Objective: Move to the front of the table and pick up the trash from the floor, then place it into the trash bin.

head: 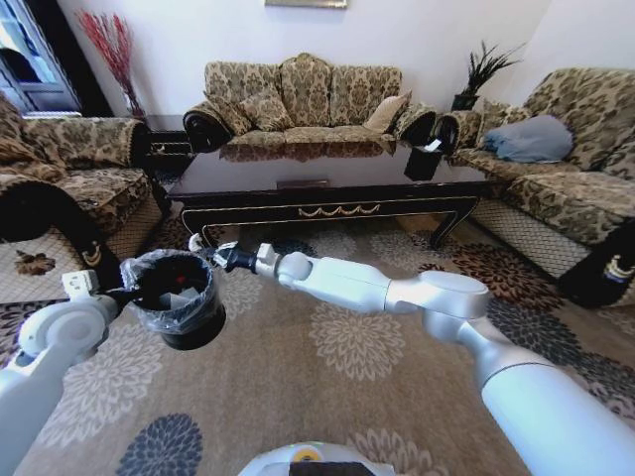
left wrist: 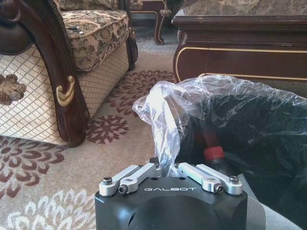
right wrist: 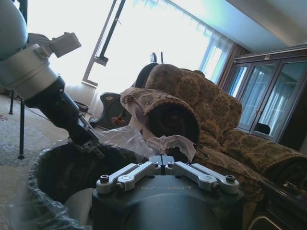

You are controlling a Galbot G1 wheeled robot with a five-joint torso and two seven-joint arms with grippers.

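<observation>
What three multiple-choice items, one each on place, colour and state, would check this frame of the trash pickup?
1. Where is the trash bin?
A. On the table
B. Held off the floor by the left gripper, in front of the table
C. On the sofa

2. What colour is the cap of the bottle inside the bin?
A. Red
B. Blue
C. Green

3. What is the right gripper doing?
A. Resting open on the carpet
B. Gripping a table leg
C. Shut on a crumpled white scrap at the bin's rim

Answers: 1 B, the left gripper pinches the liner before the table; 2 A, the left wrist view shows red; 3 C, the scrap sits between its closed fingers.
</observation>
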